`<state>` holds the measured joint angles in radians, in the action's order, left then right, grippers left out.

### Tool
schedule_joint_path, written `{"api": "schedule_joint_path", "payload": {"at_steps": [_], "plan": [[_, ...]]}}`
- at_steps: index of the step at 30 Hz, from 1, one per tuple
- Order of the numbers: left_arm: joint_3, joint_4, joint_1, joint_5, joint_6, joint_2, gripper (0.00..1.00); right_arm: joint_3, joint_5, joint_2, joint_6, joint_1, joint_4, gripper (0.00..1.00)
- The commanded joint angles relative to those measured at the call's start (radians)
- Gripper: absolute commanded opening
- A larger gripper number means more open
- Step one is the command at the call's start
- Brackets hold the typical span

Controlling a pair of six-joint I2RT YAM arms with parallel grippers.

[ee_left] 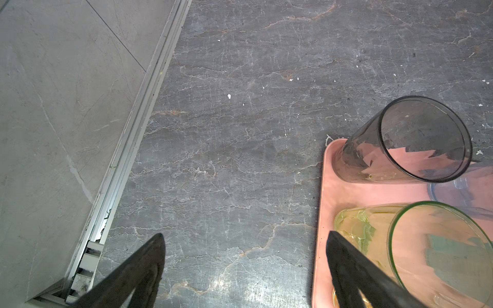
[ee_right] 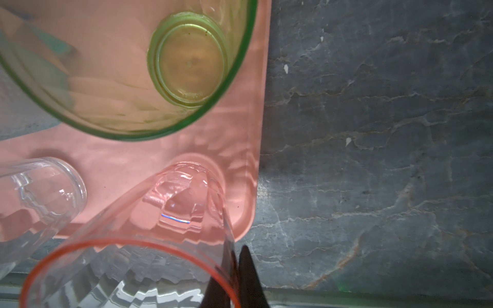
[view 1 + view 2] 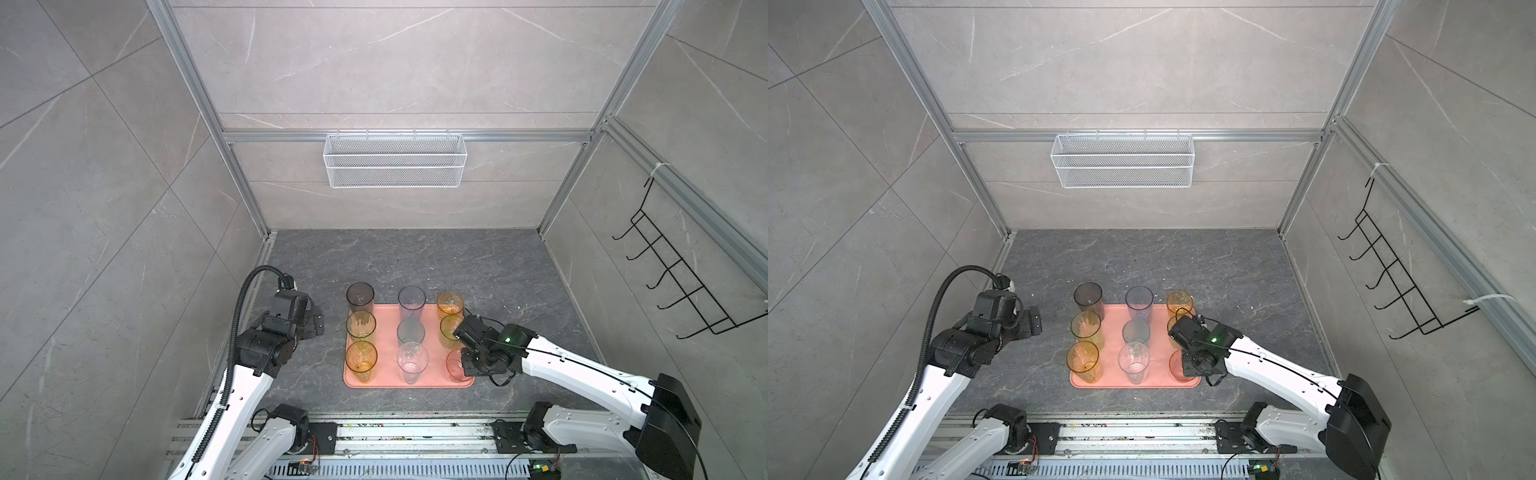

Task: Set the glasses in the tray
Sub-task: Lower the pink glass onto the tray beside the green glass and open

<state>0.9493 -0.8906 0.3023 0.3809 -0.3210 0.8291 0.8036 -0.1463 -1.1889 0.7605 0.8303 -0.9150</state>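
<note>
Dark marbled stone floor, grey tiled walls; salmon tray [image 3: 386,332] lower centre, nine glasses [image 3: 411,361] standing on it.
My left arm bends in beside the tray's left edge, left gripper [image 1: 245,234] spread wide over bare stone, holding nothing. My right arm reaches from lower right, right gripper [image 2: 237,253] pinched tight on the pink glass [image 2: 170,202] rim at the tray's lower-right corner.

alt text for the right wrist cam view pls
The right hand pinches the rim of a pink glass standing in a corner of the salmon-pink tray. A green glass and a clear glass share the tray; dark marbled table lies alongside.
</note>
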Motion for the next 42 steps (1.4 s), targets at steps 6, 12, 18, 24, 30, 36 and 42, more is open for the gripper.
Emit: {"api": "schedule_joint_path", "payload": {"at_steps": [6,12,18,24,30,36,42], "plan": [[-0.003,0.010,-0.005,-0.010,0.007,-0.002,0.94,-0.014,-0.019,-0.031,0.030,0.005,0.019,0.00],[-0.004,0.010,-0.005,-0.010,0.007,-0.002,0.94,-0.006,-0.015,-0.056,0.033,0.006,0.016,0.01],[-0.003,0.010,-0.005,-0.010,0.007,-0.003,0.94,0.015,-0.001,-0.067,0.033,0.006,0.010,0.16],[-0.002,0.009,-0.005,-0.003,0.006,-0.008,0.95,0.055,0.001,-0.067,0.024,0.005,-0.010,0.28],[0.000,0.007,-0.007,0.018,-0.002,-0.016,0.94,0.177,-0.017,-0.076,-0.013,0.005,-0.090,0.43],[0.012,0.017,-0.008,0.018,-0.025,-0.031,0.95,0.330,-0.101,-0.035,-0.076,0.006,-0.157,0.50],[0.059,0.008,-0.008,0.022,-0.046,-0.007,0.94,0.442,-0.247,0.011,-0.181,0.005,-0.138,0.52]]}}
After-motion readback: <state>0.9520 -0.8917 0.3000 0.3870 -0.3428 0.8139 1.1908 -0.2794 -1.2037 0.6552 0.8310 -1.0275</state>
